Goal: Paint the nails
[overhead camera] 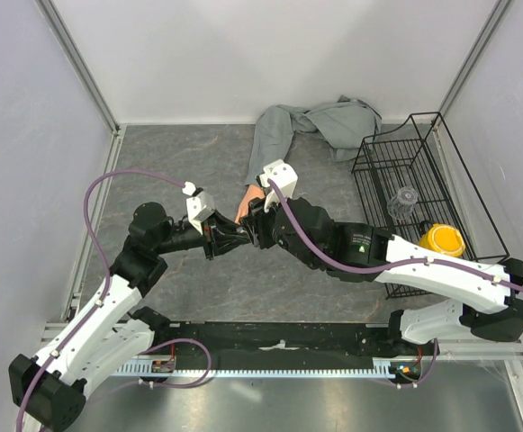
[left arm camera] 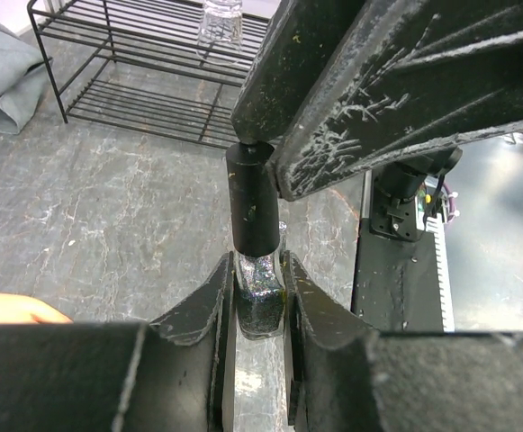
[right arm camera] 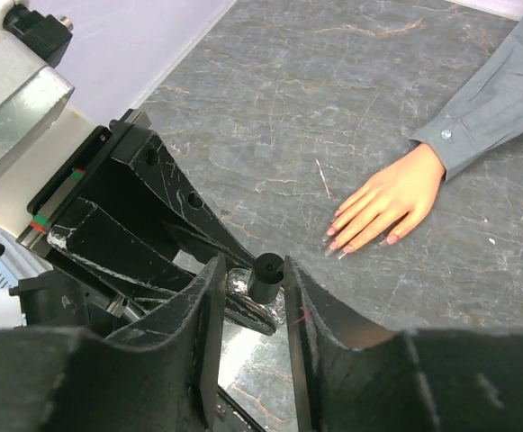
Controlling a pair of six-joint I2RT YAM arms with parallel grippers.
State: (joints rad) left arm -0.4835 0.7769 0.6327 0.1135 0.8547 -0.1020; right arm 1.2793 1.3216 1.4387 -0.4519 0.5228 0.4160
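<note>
Left pincer [left arm camera: 257,263] clamps the small bottle [left arm camera: 259,304] — right pincer [right arm camera: 254,268], part-open, straddles its black cap [right arm camera: 266,273] — mannequin hand [right arm camera: 389,200] nearby.

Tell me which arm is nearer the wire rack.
Right. The right arm runs beside the near corner of the wire rack; the left arm is well left of it, fingers shut on the small bottle.

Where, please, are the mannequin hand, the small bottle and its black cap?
mannequin hand [right arm camera: 389,202], right wrist view, its back
small bottle [left arm camera: 259,290], left wrist view, glass body
black cap [left arm camera: 254,202], left wrist view, side wall
</note>
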